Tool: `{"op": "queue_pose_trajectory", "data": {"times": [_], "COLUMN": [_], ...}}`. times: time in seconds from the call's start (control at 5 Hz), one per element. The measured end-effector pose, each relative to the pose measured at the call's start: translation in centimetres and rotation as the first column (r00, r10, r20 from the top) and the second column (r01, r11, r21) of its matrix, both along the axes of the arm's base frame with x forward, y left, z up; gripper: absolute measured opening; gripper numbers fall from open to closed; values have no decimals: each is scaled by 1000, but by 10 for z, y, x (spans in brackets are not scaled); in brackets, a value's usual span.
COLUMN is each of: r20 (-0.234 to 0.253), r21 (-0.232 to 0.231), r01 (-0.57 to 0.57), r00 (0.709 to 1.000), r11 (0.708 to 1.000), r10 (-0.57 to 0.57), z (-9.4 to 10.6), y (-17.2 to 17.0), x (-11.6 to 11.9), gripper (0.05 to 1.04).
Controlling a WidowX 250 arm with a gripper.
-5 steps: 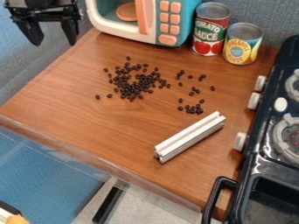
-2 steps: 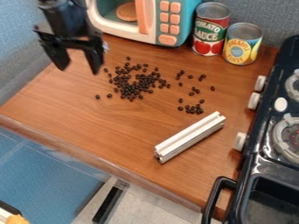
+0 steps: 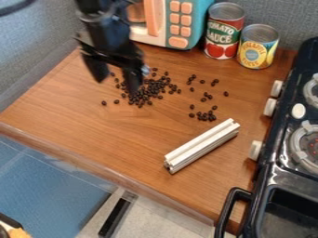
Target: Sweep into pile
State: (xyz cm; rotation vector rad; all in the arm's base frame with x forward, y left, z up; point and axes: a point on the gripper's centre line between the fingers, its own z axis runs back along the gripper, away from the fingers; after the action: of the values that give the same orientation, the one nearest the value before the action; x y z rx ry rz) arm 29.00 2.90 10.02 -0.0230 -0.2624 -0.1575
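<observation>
I have the black two-finger pincer point(image 3: 116, 85) wide apart with nothing between its fingers, hanging over the left side of the main cluster of small, dark, bean-like pieces point(image 3: 149, 89). Those pieces lie on the brown wood-grain desk point(image 3: 93, 125), thickest on the left, with looser groups of stragglers point(image 3: 203, 116) to the right, so I judge that the work is gathering the outliers inward. The grooved, silver metal bar point(image 3: 202, 146) rests diagonally on the desk, nearer the camera than the pieces and ungripped. I take it to be my sweeper: its long, straight side should push many pieces at once, where bare fingertips would let them slip by. Lying clear of the pieces, it leaves me room to grip it without scattering them. The red-and-green tomato can point(image 3: 224, 35), the yellow-and-blue can point(image 3: 258, 49) and the teal-and-white toy microwave point(image 3: 185, 23) stand along the back, probably just as kitchen setting, leaving the middle free for sweeping.
</observation>
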Motion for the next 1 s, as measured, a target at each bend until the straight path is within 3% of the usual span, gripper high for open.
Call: {"op": "queue_pose_trajectory", "data": {"times": [0.4, 0.8, 1.0], "r20": [11, -40, -64], "r21": [21, 17, -10], "r01": [124, 176, 213], "r00": [992, 984, 975], "r11": [992, 984, 977], "r10": [-124, -176, -213], "z": [-12, -34, -42], "y": [-55, -75, -79], "x": [-7, -7, -9], "gripper": [999, 999, 999]}}
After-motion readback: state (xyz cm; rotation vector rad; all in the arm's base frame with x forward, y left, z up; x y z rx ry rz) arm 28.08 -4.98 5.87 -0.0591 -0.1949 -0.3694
